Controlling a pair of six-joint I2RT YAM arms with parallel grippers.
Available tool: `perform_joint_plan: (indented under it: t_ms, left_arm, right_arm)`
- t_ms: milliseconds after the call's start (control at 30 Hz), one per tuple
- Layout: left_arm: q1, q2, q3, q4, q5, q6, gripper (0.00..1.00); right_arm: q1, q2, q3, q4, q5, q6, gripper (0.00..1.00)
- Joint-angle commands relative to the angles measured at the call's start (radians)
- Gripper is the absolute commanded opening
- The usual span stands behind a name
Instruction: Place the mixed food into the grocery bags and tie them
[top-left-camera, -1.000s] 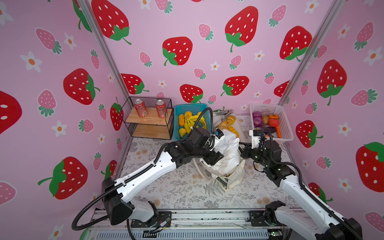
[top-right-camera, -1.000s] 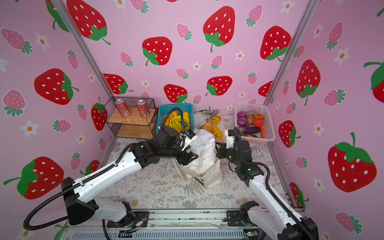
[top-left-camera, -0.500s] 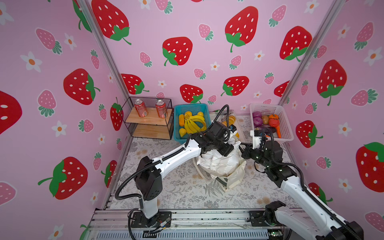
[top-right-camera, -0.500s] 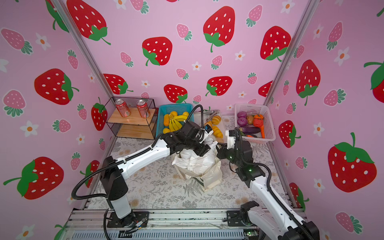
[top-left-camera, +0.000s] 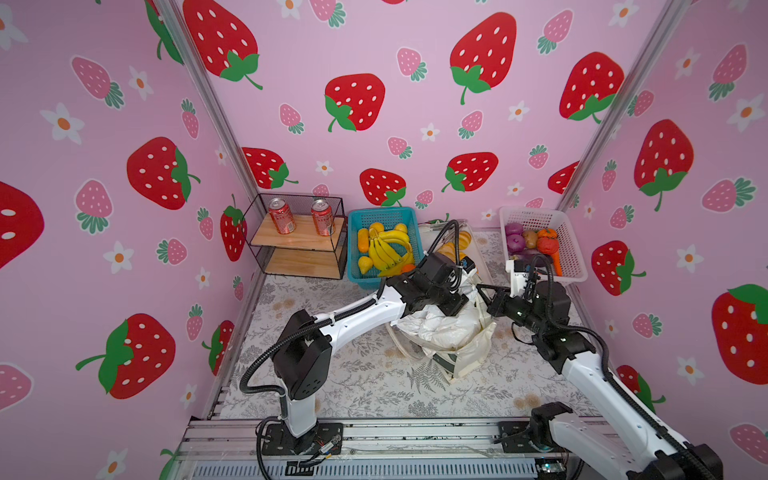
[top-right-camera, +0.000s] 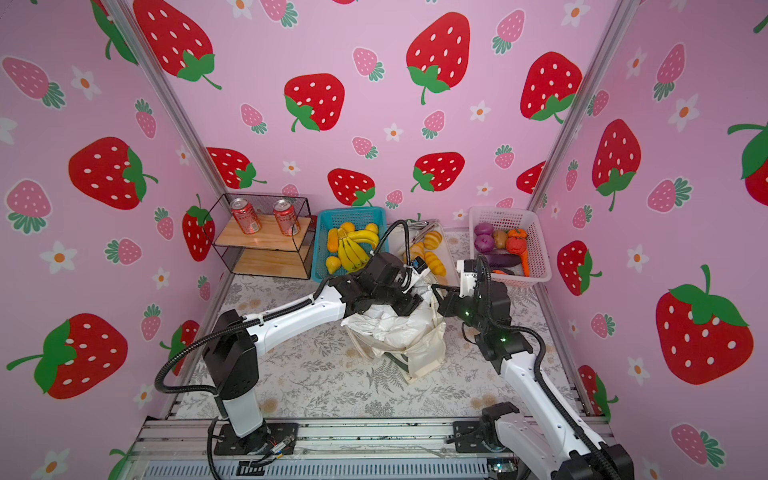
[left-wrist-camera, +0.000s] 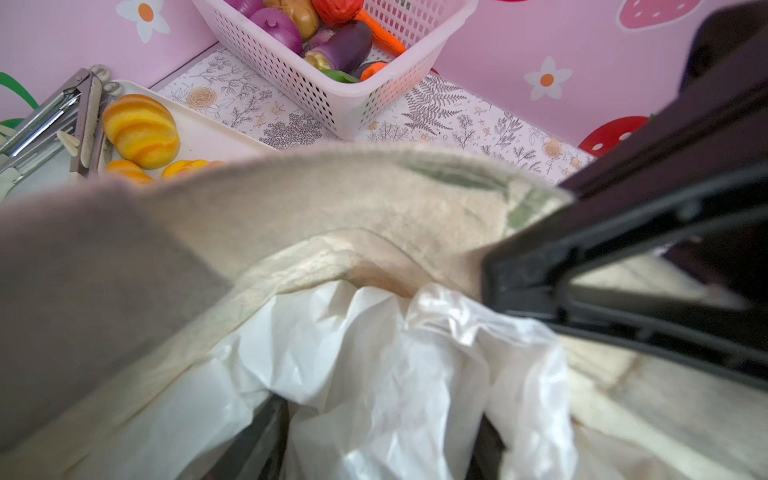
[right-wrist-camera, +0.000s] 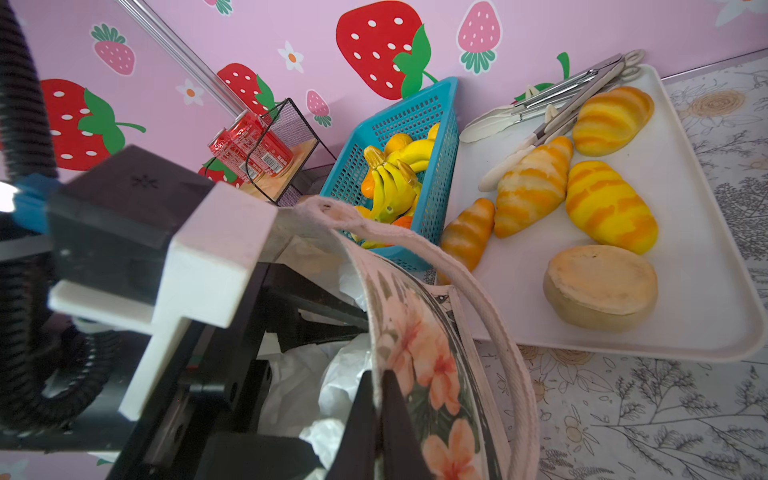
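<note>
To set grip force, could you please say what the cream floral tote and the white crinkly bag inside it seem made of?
The cream floral tote looks like matte woven canvas: visible weave, thick soft folds. The white crinkly bag looks like thin glossy plastic film: sharp wrinkles, translucent sheen.

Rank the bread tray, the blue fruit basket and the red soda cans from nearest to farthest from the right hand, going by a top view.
1. Bread tray: just behind the right hand, at the back middle.
2. Blue fruit basket: farther left, along the back wall.
3. Red soda cans: far back left corner.
</note>
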Motion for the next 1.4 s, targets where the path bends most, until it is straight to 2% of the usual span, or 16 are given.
perform_joint_plan:
  t_ms: [0, 233, 333, 433, 500, 600, 733, 800, 867, 967, 1067, 1133, 1300, 1367]
  left_arm:
    - [-0.032, 0.035, 0.014, -0.174, -0.039, 0.022, 0.69]
    - [-0.042, -0.114, 0.073, -0.163, -0.098, -0.048, 0.79]
    - [-0.042, -0.198, 0.058, -0.150, -0.113, -0.073, 0.82]
    - [-0.041, -0.297, 0.011, -0.150, -0.159, -0.105, 0.83]
    - [-0.040, -0.387, -0.051, -0.148, -0.212, -0.139, 0.84]
    - [-0.034, -0.524, -0.146, -0.210, -0.320, -0.254, 0.84]
    - [-0.032, -0.685, -0.261, -0.371, -0.413, -0.457, 0.81]
    - [-0.031, -0.758, -0.339, -0.420, -0.412, -0.565, 0.75]
    - [-0.031, -0.808, -0.409, -0.417, -0.381, -0.629, 0.64]
    - [-0.032, -0.831, -0.482, -0.303, -0.275, -0.625, 0.49]
    - [-0.032, -0.782, -0.468, -0.265, -0.233, -0.596, 0.44]
    - [-0.032, -0.740, -0.430, -0.314, -0.261, -0.596, 0.44]
    - [-0.029, -0.749, -0.454, -0.294, -0.279, -0.588, 0.50]
    - [-0.027, -0.765, -0.461, -0.283, -0.271, -0.587, 0.55]
  right_arm:
    - [-0.005, -0.009, 0.007, 0.031, -0.011, -0.009, 0.03]
    - [-0.005, -0.009, 0.071, -0.071, 0.017, -0.104, 0.06]
    - [-0.004, -0.011, 0.091, -0.104, 0.028, -0.130, 0.11]
    - [-0.005, -0.010, 0.109, -0.130, 0.060, -0.154, 0.14]
    - [-0.005, -0.009, 0.122, -0.144, 0.076, -0.167, 0.20]
    - [-0.004, 0.003, 0.142, -0.164, 0.086, -0.186, 0.27]
    - [-0.005, 0.020, 0.156, -0.175, 0.085, -0.206, 0.30]
    - [-0.005, 0.031, 0.159, -0.179, 0.074, -0.211, 0.30]
    - [-0.004, 0.038, 0.160, -0.177, 0.062, -0.211, 0.30]
    - [-0.005, 0.047, 0.157, -0.166, 0.052, -0.211, 0.31]
    - [-0.004, 0.054, 0.165, -0.182, 0.049, -0.215, 0.31]
    - [-0.003, 0.039, 0.185, -0.212, 0.068, -0.241, 0.32]
    - [0.028, -0.041, 0.292, -0.317, 0.189, -0.384, 0.50]
    - [0.065, -0.056, 0.318, -0.328, 0.215, -0.416, 0.51]
